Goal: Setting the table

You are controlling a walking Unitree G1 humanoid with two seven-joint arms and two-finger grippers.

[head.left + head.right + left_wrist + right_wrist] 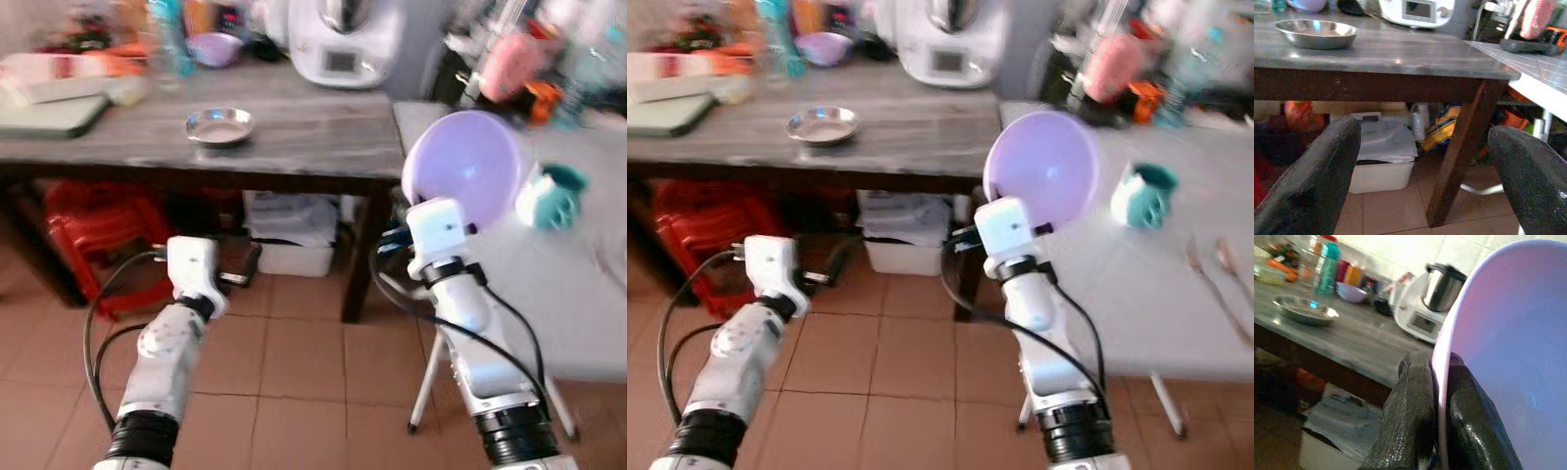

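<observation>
fingers [1415, 421] of the right gripper [1437, 431] pinch the rim of the lilac bowl [462, 166], one finger each side of the thin wall. bowl is tipped almost on edge, held in the air over the near left corner of the white desk [558, 304], not resting on it. left gripper [1425, 161] hangs low in front of the dark wooden desk [294, 127], fingers spread wide, nothing between them.

risks, judged from this pose:
- grip is on rim only; smooth plastic could slip or swivel in the pinch if the arm jerks.
- bowl sits near the desk's edge; released here it could tip onto the tiled floor [294, 372].
- teal mug [554, 195] stands just beyond the bowl; a swing further over the desk could knock it.
- bowl must be levelled before release, otherwise it lands on its rim and rolls.
</observation>
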